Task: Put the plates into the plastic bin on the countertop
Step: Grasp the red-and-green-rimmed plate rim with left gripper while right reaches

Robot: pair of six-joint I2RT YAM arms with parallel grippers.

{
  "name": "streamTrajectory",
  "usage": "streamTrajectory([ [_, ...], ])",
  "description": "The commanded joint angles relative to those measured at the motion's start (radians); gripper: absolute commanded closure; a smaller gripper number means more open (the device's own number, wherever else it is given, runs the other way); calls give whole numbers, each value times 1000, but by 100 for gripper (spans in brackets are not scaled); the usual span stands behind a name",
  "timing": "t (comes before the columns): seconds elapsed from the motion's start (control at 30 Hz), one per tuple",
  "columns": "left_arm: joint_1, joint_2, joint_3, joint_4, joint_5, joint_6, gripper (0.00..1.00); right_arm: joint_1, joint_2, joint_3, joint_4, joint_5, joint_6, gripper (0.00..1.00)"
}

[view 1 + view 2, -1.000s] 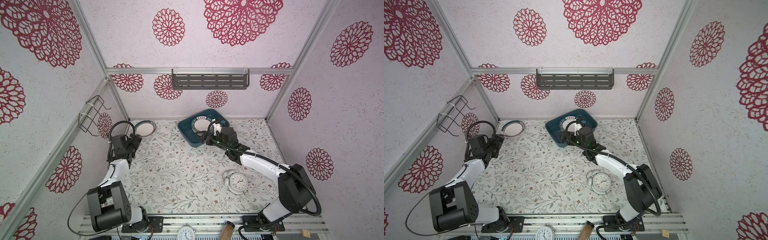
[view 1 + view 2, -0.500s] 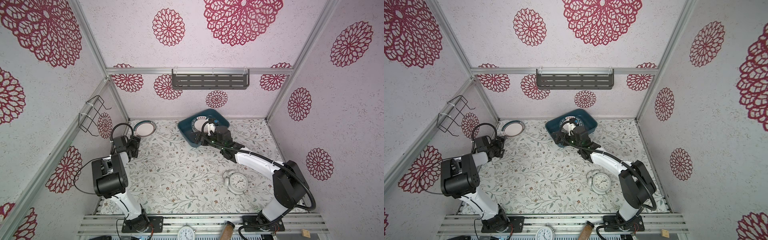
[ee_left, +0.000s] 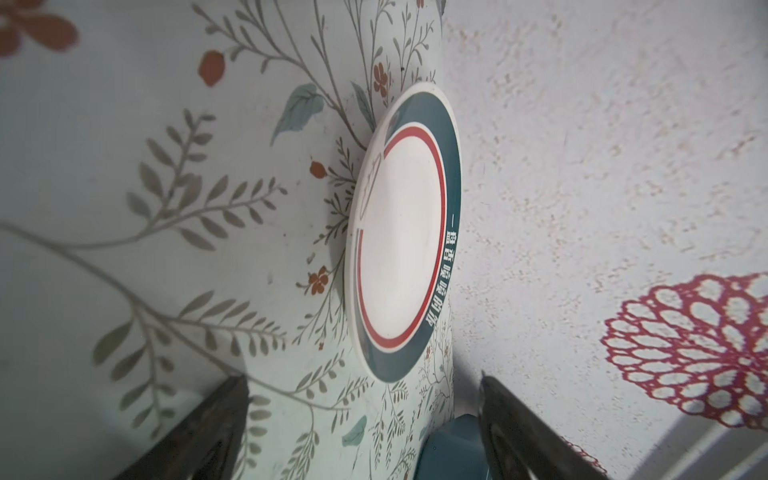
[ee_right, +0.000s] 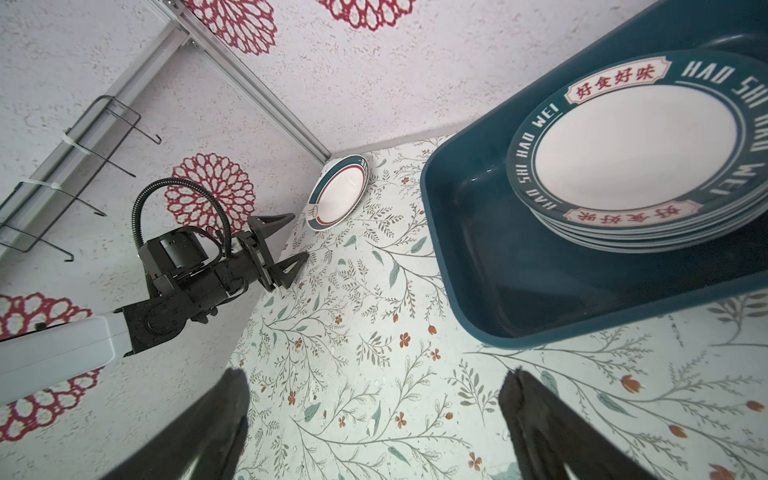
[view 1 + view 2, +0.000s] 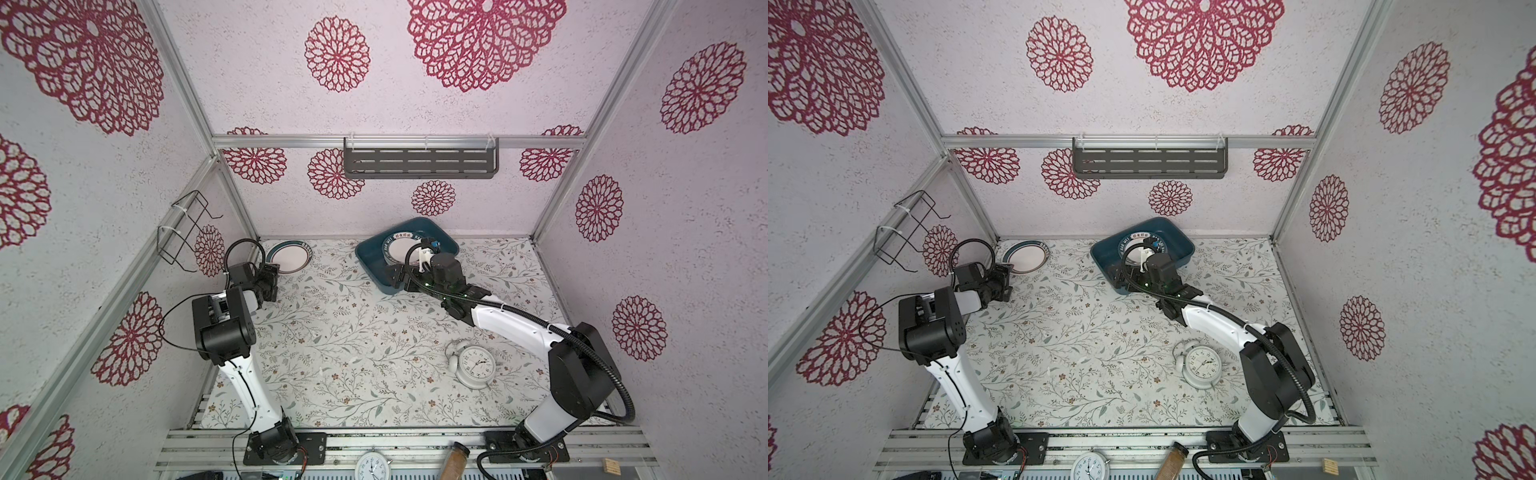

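One white plate [image 5: 289, 257] [image 5: 1027, 257] with a dark teal rim and a red ring lies flat on the countertop [image 5: 353, 332] in the back left corner, close to both walls. My left gripper [image 5: 275, 282] [image 3: 361, 376] [image 4: 298, 236] stands open just short of that plate [image 3: 405, 232], nothing between its fingers. The teal plastic bin [image 5: 370, 266] [image 4: 457, 232] at the back middle holds a stack of lettered plates [image 5: 401, 249] [image 4: 640, 153]. My right gripper [image 5: 392, 276] [image 4: 376, 372] is open and empty over the bin's front left edge.
A white alarm clock [image 5: 476, 365] [image 5: 1202, 365] lies on the countertop at the front right. A grey slotted shelf [image 5: 419, 164] hangs on the back wall and a black wire rack [image 5: 185, 232] on the left wall. A brown bottle [image 5: 455, 455] lies on the front rail.
The left arm has lowered its elbow and pushed its gripper closer to the corner plate. The right gripper has barely moved over the bin's front left edge.
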State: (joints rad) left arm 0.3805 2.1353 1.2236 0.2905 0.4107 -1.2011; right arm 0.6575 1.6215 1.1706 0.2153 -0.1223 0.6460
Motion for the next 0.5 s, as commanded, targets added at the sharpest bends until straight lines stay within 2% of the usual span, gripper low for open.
streamTrajectory([
  [0.0, 5, 64, 43, -53, -15, -4, 14, -1, -58, 10, -4, 51, -25, 1],
  [0.17, -3, 152, 136, -113, -17, 0, 20, -1, -60, 18, -23, 73, -35, 1],
  [0.3, -18, 206, 197, -155, -18, 1, 29, -2, -63, 21, -35, 88, -34, 1],
  [0.47, -31, 254, 243, -182, -23, -9, 53, -3, -63, 27, -50, 103, -34, 1],
])
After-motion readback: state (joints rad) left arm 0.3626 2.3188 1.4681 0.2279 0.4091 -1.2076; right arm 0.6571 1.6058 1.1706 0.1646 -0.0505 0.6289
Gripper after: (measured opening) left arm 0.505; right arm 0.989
